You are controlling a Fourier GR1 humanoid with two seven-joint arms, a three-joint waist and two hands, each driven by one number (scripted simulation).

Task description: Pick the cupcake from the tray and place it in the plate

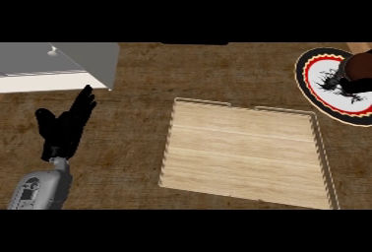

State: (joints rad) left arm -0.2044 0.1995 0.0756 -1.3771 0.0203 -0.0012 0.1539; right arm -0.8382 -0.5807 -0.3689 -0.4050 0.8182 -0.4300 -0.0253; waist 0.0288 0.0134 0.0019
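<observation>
Fingers [81,106] of left hand [65,128] straight, pointing up, holding nothing; hand rests at the view's left above its grey forearm [40,189]. Just above it, a grey box-like object [65,61] with a white face sits on the brown tabletop [145,98]. Centre: wooden tray [247,152], low rim, lying flat, nothing on its bare boards. Far right, cut by the edge: round plate [320,83], black and red rim, white middle. Dark cupcake [357,69] sits over the plate. Black shapes touch it, seemingly the right hand [338,83]; cannot tell its fingers' state.
</observation>
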